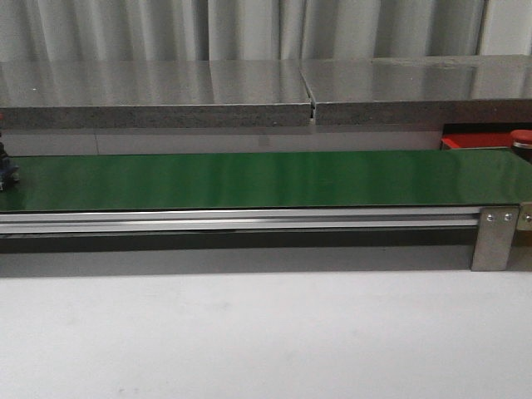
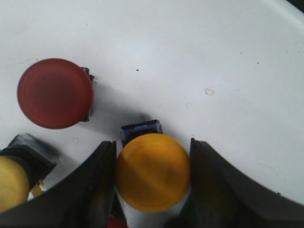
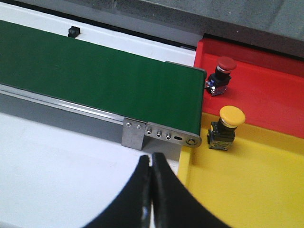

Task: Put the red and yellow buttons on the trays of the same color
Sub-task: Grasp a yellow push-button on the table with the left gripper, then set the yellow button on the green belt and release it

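Note:
In the left wrist view, my left gripper (image 2: 153, 142) is shut on a yellow button (image 2: 153, 173) that stands on a white surface; one black finger presses each side of its cap. A red button (image 2: 55, 93) stands apart beside it, and another yellow button (image 2: 12, 183) shows at the edge. In the right wrist view, my right gripper (image 3: 151, 159) is shut on nothing above the white table, near the belt's end. A red button (image 3: 224, 69) stands on the red tray (image 3: 266, 90) and a yellow button (image 3: 228, 124) on the yellow tray (image 3: 247, 190). The front view shows only a corner of the red tray (image 1: 474, 141).
The long green belt (image 1: 249, 179) runs across the table on an aluminium rail (image 1: 241, 220), with a metal bracket (image 1: 496, 237) at its right end. A grey shelf (image 1: 158, 104) hangs behind it. Something dark (image 1: 7, 170) sits at the belt's left end.

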